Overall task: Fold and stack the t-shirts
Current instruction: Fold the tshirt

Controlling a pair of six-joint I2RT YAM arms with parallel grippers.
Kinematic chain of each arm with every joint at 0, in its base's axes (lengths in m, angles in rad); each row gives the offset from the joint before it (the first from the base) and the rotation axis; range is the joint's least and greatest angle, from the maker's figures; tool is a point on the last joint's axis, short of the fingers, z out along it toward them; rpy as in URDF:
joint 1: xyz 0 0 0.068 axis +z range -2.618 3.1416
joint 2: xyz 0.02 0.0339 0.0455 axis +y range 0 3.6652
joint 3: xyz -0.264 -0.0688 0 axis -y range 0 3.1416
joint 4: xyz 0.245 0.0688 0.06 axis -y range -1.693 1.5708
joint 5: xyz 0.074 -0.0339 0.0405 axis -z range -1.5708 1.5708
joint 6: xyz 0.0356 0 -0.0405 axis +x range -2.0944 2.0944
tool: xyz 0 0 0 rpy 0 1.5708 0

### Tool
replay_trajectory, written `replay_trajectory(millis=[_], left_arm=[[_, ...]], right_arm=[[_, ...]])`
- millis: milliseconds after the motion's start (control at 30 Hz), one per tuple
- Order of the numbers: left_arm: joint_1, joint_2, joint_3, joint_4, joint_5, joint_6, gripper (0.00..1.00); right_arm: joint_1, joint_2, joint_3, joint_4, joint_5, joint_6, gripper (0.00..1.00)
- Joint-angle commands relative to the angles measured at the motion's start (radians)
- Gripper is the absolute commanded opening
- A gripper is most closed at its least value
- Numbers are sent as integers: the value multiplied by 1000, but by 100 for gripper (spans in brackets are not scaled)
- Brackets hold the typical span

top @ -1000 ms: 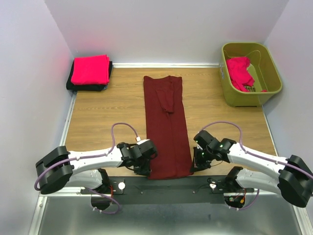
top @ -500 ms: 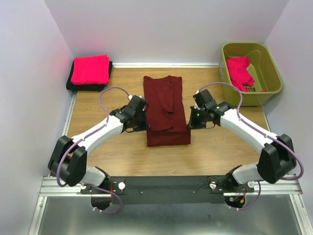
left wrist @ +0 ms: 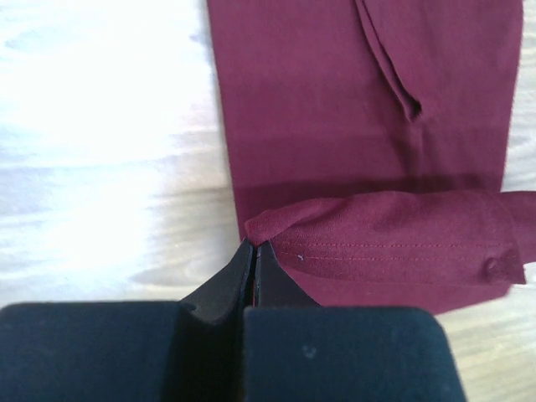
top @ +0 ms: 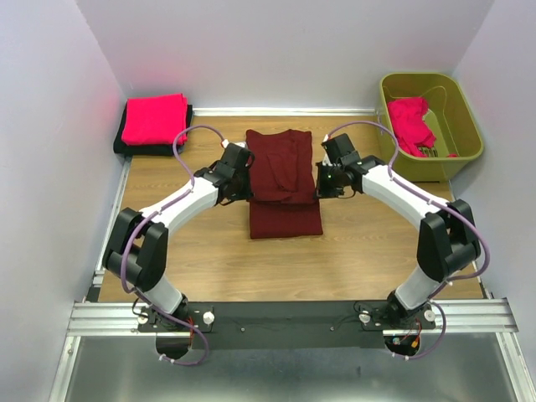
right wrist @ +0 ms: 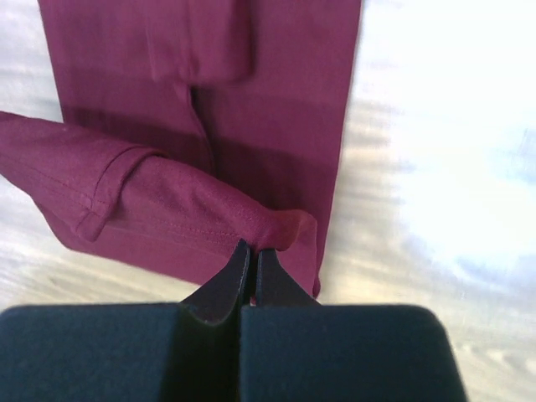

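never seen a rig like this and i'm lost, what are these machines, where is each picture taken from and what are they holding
These are two robot arms bolted at the near edge of a wooden table. The wide picture comes from a fixed camera above and behind them. The two close-ups come from a camera on each wrist, looking down past its own black gripper.

The left gripper and the right gripper are each shut on one end of the stitched hem of a maroon t-shirt, holding that end folded over the rest of the shirt.

In the far left corner, a folded pinkish-red shirt lies on a black shirt. At the far right, an olive-green bin holds a crumpled red shirt.
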Motion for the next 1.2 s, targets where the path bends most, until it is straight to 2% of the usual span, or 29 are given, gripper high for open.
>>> replay_trajectory(millis=[0,367,700,733,767,800,833,900,967,1067,1167], left_arm=[[42,36,18,46,-81,55,0],[67,194,57,139,-88,103,0],[68,217,57,177,-108,115,0],[67,218,58,175,-107,118,2],[68,224,69,166,-107,118,7],[67,225,74,148,-107,113,18],[68,220,74,145,-107,110,25],[61,177,58,137,-130,98,44],[53,113,34,123,-160,81,57],[21,33,-9,111,-185,47,58],[-45,-82,-57,106,-191,15,45]], right_arm=[[-24,57,58,46,33,-49,1],[-47,202,74,98,45,-54,1],[-58,216,32,141,106,-23,1],[-60,214,32,141,114,-23,4],[-60,211,37,142,114,-25,14],[-60,196,37,141,109,-38,20],[-58,185,35,142,105,-42,33],[-58,161,31,149,91,-64,44],[-52,110,21,153,93,-69,54],[-26,35,-9,185,93,-84,57],[18,-7,-42,250,21,-111,57]])
